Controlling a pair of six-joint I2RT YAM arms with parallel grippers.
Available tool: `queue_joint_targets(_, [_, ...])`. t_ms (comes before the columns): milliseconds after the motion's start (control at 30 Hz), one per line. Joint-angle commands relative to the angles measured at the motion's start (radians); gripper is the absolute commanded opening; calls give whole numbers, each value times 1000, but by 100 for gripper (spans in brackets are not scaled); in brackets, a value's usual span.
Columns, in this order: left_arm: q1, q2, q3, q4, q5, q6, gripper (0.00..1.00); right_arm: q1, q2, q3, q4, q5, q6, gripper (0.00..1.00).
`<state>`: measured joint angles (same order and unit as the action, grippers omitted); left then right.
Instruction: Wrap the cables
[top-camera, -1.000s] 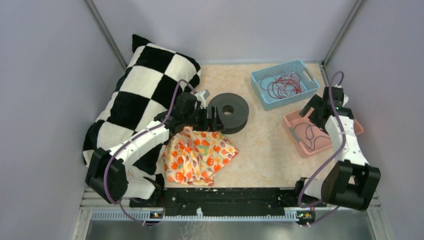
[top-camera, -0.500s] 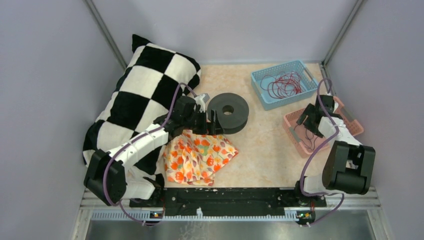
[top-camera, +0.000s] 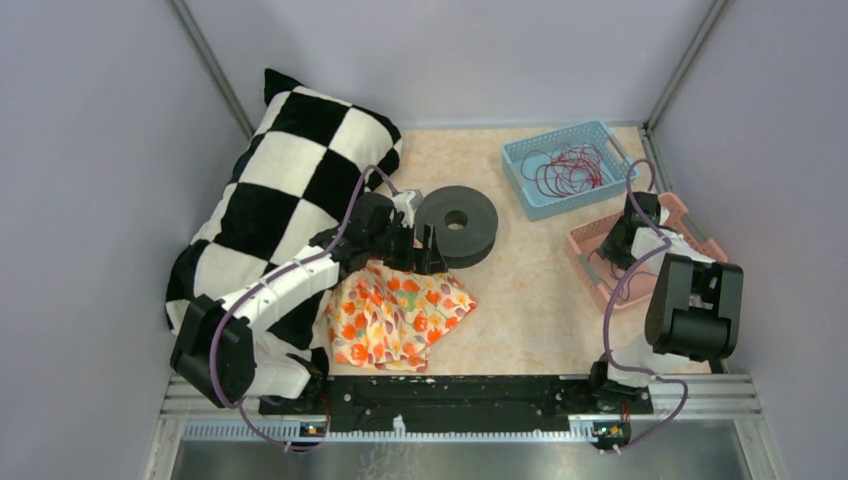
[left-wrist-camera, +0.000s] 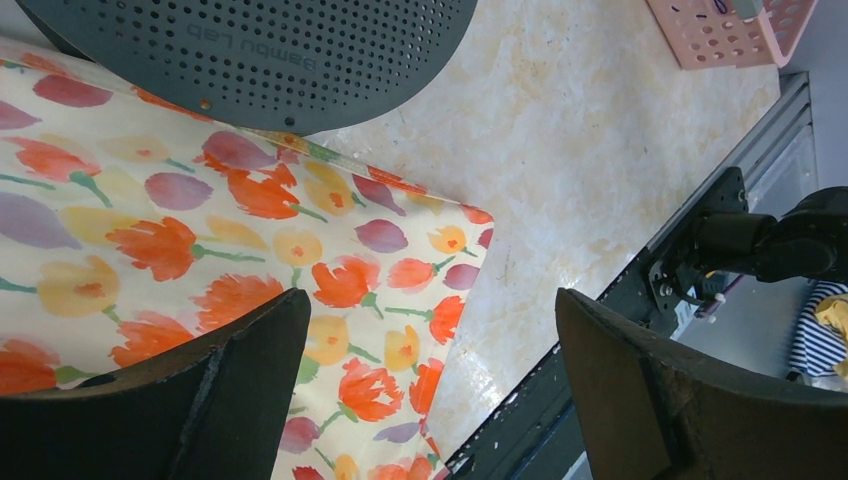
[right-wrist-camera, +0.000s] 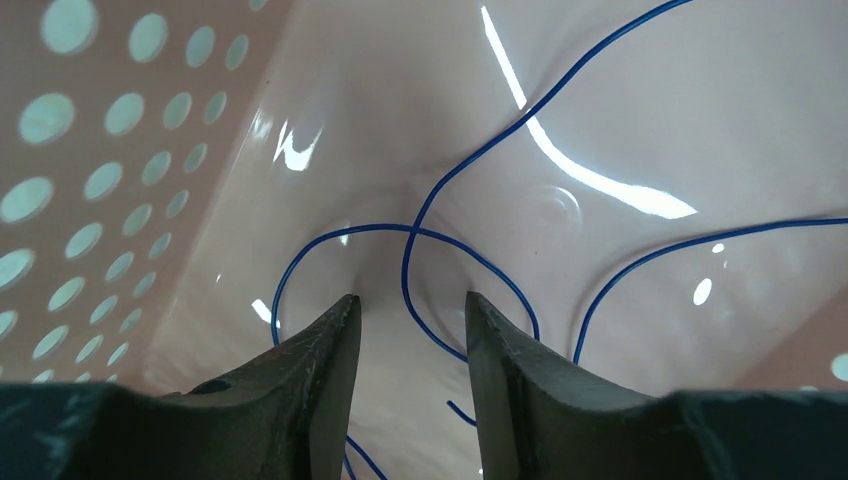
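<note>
A thin blue cable (right-wrist-camera: 445, 235) lies in loose loops on the floor of the pink basket (right-wrist-camera: 100, 200); from the top view it shows as a dark thin wire (top-camera: 607, 268). My right gripper (right-wrist-camera: 410, 297) reaches down into that basket (top-camera: 580, 262). Its jaws are narrowed but apart, and a strand of the cable runs through the gap unpinched. My left gripper (left-wrist-camera: 430, 300) hangs wide open and empty over the floral cloth (left-wrist-camera: 200, 230), right beside the black spool (left-wrist-camera: 260, 50). In the top view it (top-camera: 425, 250) sits at the spool's (top-camera: 458, 222) near-left edge.
A blue basket (top-camera: 520, 150) at the back right holds a tangle of thin red wire (top-camera: 568, 168). A black-and-white checkered pillow (top-camera: 270, 200) fills the left side. The floral cloth (top-camera: 395, 310) lies near the front rail (top-camera: 450, 390).
My right arm folded back and dropped its gripper into the pink basket, the jaws narrowing around a strand of cable. The left arm has barely moved.
</note>
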<state>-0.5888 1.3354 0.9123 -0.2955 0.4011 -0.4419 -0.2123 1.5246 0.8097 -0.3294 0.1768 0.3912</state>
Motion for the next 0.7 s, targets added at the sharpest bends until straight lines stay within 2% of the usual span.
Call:
queue_joint_targets(0, [-1, 33, 44, -7, 5, 53, 99, 2, 56, 22, 50, 9, 22, 41])
queue_joint_targets(167, [-1, 45, 44, -22, 15, 53, 99, 2, 88, 26, 64, 25, 16, 24])
queue_joint_targets(200, [0, 42, 42, -24, 14, 52, 99, 2, 82, 28, 61, 27, 11, 16])
queue_joint_targets(233, [-1, 38, 39, -25, 11, 53, 99, 2, 71, 30, 53, 26, 6, 1])
queue_joint_targets(333, [-2, 24, 41, -30, -3, 57, 99, 1, 0, 33, 19, 32, 2, 0])
queue_joint_targets(500, [-1, 6, 69, -67, -63, 59, 98, 2, -221, 104, -91, -4, -21, 0])
queue_joint_targets(667, [2, 5, 124, -114, -85, 49, 98, 2, -440, 230, -160, -127, -25, 0])
